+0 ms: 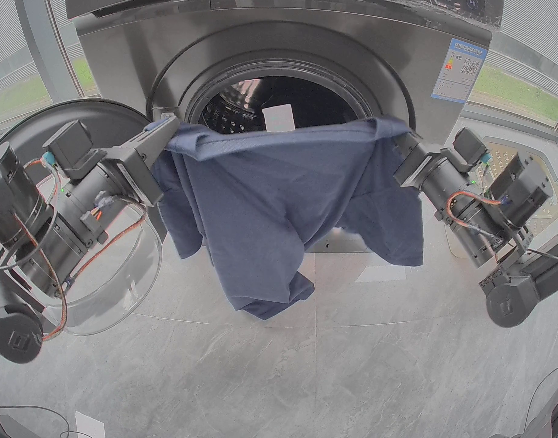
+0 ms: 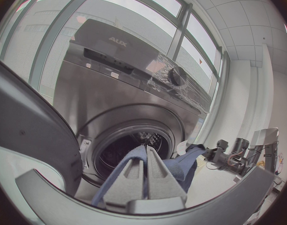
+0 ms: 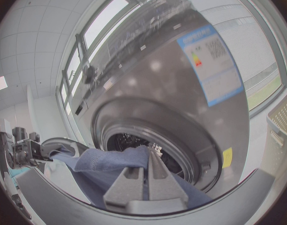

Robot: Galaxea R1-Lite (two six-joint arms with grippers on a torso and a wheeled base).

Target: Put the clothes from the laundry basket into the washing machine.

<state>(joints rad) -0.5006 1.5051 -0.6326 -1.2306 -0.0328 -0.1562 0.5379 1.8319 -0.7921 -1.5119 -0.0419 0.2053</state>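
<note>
A dark blue shirt (image 1: 279, 214) hangs stretched between my two grippers in front of the washing machine's open drum (image 1: 279, 107). My left gripper (image 1: 163, 130) is shut on the shirt's left end, beside the drum opening's left rim. My right gripper (image 1: 403, 144) is shut on the shirt's right end, at the opening's right rim. The shirt's lower part dangles above the floor. In the left wrist view the left gripper (image 2: 145, 155) pinches blue cloth (image 2: 134, 155) before the drum (image 2: 131, 147). In the right wrist view the right gripper (image 3: 148, 157) pinches the cloth (image 3: 112, 160) the same way.
The machine's round door (image 1: 90, 214) stands open on the left, behind my left arm. A beige laundry basket (image 3: 279, 132) stands to the right of the machine, also visible behind my right arm (image 1: 522, 153). Grey tiled floor (image 1: 303, 360) lies open in front.
</note>
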